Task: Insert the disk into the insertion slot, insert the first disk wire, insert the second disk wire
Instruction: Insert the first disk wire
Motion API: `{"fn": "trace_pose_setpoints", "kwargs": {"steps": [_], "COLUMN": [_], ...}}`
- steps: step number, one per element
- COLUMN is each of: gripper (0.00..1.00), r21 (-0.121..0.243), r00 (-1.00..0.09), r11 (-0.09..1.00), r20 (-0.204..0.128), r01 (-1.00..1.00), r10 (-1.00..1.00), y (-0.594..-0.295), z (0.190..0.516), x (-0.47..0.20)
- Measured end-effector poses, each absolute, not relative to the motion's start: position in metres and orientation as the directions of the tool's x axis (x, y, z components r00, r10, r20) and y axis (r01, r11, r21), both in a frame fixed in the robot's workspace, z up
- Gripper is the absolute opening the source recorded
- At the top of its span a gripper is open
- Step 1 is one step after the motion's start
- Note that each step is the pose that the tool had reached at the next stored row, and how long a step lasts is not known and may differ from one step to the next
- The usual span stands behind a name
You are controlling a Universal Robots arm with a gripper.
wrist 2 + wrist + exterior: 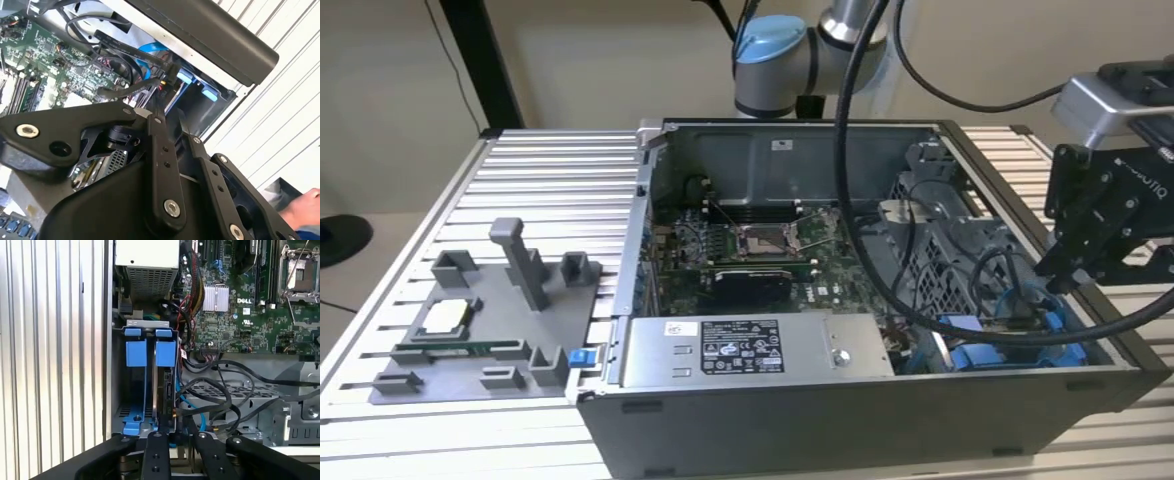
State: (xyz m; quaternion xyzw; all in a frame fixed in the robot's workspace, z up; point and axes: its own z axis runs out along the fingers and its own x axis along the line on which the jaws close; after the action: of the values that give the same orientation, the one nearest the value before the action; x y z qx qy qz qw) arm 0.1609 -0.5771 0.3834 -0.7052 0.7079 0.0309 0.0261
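– On table (547, 180): big open case (854, 430), green board (747, 250) inside. And gripper (1050, 285)?
– Over case corner, at exterior view's right, just above slot (145, 326).
– Disk (164, 390)?
– Standing on edge inside slot, blue tabs (165, 354) at its end.
– Jaws?
– Pressed together, pinching black wire (170, 73) close by disk.

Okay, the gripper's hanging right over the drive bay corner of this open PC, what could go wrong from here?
1. Loose black cables and a thin blue cable crowd the blue-railed drive bay in the dark grey metal cage. The black gripper, close above, could snag them.
2. The arm's thick black hose hangs in the air and might drag over the green motherboard's parts.
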Motion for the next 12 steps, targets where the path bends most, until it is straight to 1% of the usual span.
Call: {"fn": "trace_pose_setpoints", "kwargs": {"steps": [2,3,7,12], "gripper": [0.00,1.00,1.00,1.00], "r21": [0.007,0.008,0.013,0.036], "r00": [-0.004,-0.004,-0.005,-0.005], "r11": [0.003,0.004,0.003,0.003], "r20": [-0.080,-0.080,-0.080,-0.079], "r01": [-1.000,-1.000,-1.000,-0.999], "r10": [-0.997,-0.997,-0.997,-0.997], "y": [-0.577,-0.577,-0.577,-0.577], "z": [0.384,0.383,0.383,0.382], "x": [0.162,0.163,0.170,0.187]}}
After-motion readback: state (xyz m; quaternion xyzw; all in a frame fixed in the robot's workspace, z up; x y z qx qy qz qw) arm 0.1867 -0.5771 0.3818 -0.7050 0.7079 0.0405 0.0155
